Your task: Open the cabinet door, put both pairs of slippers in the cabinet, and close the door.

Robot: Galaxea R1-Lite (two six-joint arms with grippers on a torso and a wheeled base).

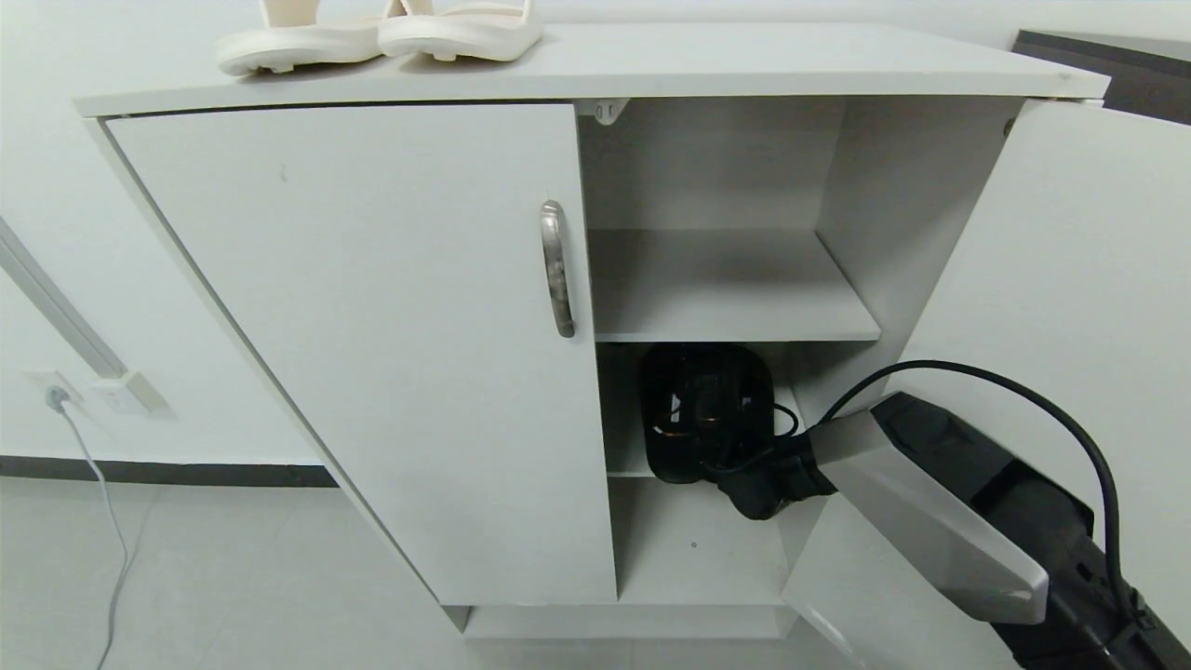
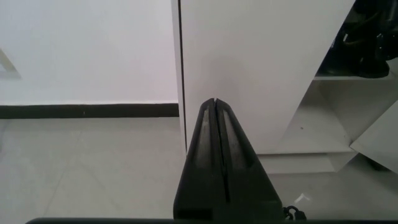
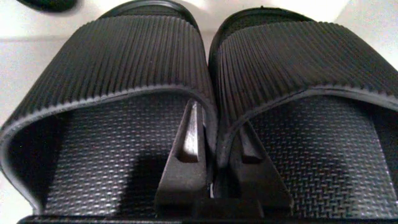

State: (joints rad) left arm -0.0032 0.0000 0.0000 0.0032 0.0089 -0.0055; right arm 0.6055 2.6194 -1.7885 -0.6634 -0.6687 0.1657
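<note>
Right wrist view: right gripper (image 3: 219, 118) pinches adjoining straps of the black slippers (image 3: 124, 74) inside the cabinet (image 1: 744, 60), below its upper shelf (image 1: 726, 288); left gripper (image 2: 214, 104) clenched empty outside, facing its closed door (image 1: 372, 326).

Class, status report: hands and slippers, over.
Right hand shut on black slippers, inside cabinet, middle shelf. Left hand shut, empty. White slippers on cabinet top. Right door open, right arm blocking.

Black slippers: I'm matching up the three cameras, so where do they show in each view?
Head view: black slippers on the lower shelf of the open right compartment.
Left wrist view: a dark shape past the closed door, likely them, on that shelf.
Right wrist view: side by side, close up, right gripper clamping their adjoining inner sides.
Shared landmark: the white shelf under them.
</note>
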